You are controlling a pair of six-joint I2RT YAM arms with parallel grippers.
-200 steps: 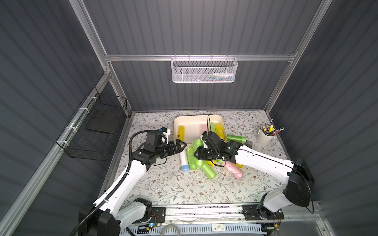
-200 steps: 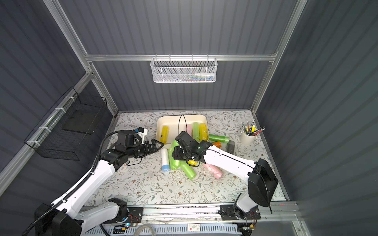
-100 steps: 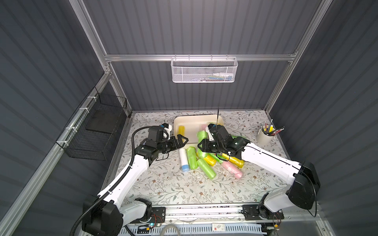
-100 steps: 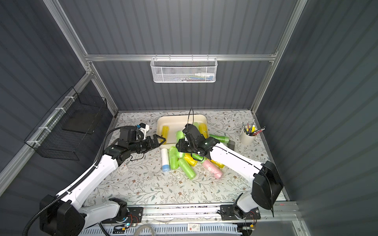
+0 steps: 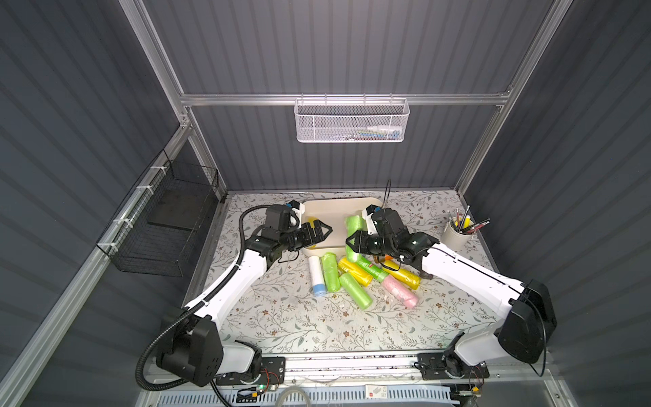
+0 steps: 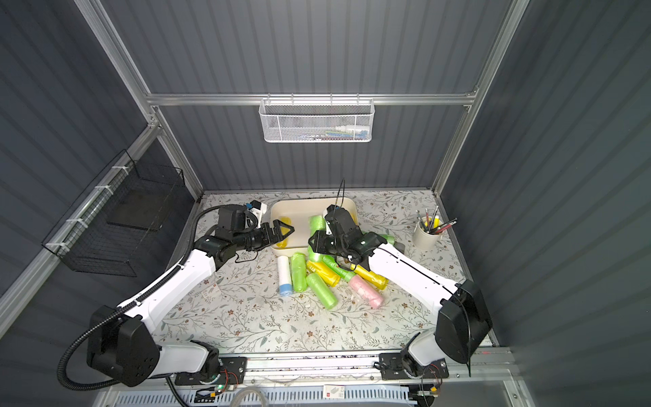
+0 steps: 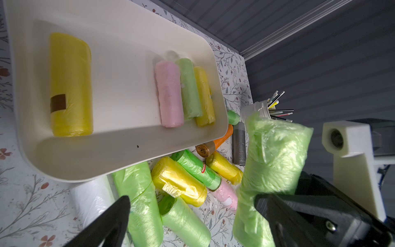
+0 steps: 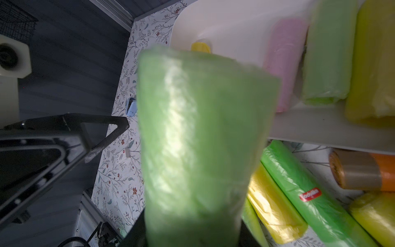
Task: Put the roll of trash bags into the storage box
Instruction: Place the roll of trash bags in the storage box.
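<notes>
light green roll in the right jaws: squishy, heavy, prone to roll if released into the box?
Probably squashy: the light green roll has crinkled, loose film. Likely light and fairly stiff lengthwise: held around its middle by the right jaws, it looks straight. Being cylindrical, it may roll on the smooth floor of the storage box.

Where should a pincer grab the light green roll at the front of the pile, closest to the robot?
Probably from above, jaws across the width, at the nearer half of the light green roll. It lies flat and slanted, tabletop bare on both long sides there; its far end crowds the yellow roll.
</notes>
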